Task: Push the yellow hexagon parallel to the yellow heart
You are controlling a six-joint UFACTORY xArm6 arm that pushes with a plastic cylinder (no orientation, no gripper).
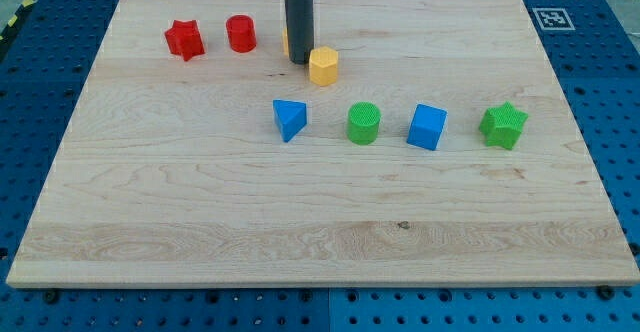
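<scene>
The yellow hexagon (323,66) sits on the wooden board (200,202) near the view's top, centre. My tip (298,61) is just to its left, close to or touching it. A sliver of a yellow block (286,40), likely the yellow heart, shows behind the rod at its left edge; most of it is hidden by the rod.
A red star (185,39) and a red cylinder (241,33) stand at the top left. Below the hexagon runs a row: a blue triangle (289,119), a green cylinder (364,123), a blue cube (427,127), a green star (503,125).
</scene>
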